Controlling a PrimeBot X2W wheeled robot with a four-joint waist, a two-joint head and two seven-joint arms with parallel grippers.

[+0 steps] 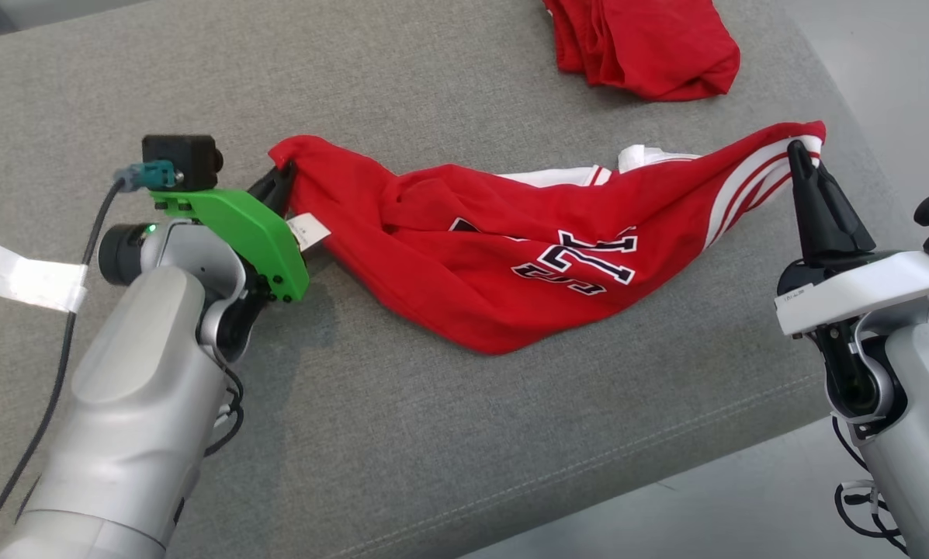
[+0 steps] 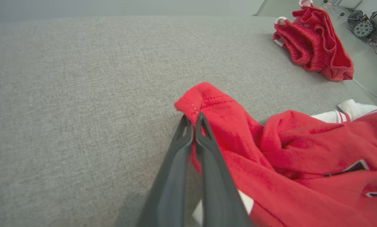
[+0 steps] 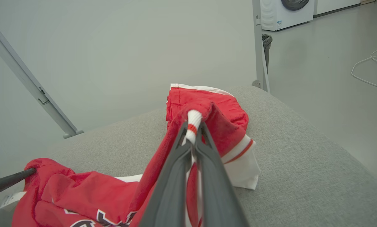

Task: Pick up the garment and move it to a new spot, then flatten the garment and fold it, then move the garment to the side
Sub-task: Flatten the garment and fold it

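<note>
Garment: a red jersey with white stripes and dark, white-edged lettering. It lies near the middle of the grey fabric-covered desk, drawn out lengthwise between the two arms. Its middle sags in loose folds and rests on the desk surface. Both ends are raised slightly at the grip points.

Left claw: fingers pressed together and pinching the stitched hem corner at the garment's left end. The left wrist view confirms this, with the two dark fingertips meeting on the red cloth just below the folded corner. A white label hangs from the garment just beside this claw. A green bracket sits on the left wrist.

Right claw: fingers pressed together and pinching the striped end of the garment near the desk's right edge. In the right wrist view a white band with a red stripe stands up from between the closed fingertips. The red cloth drapes down either side.

Other items: a second red garment lies bunched at the far edge of the desk, well apart from the first. A strip of white tape is stuck to the left arm's cable. In the right wrist view a washing machine stands in the background, and a pale cable lies on the floor.
</note>
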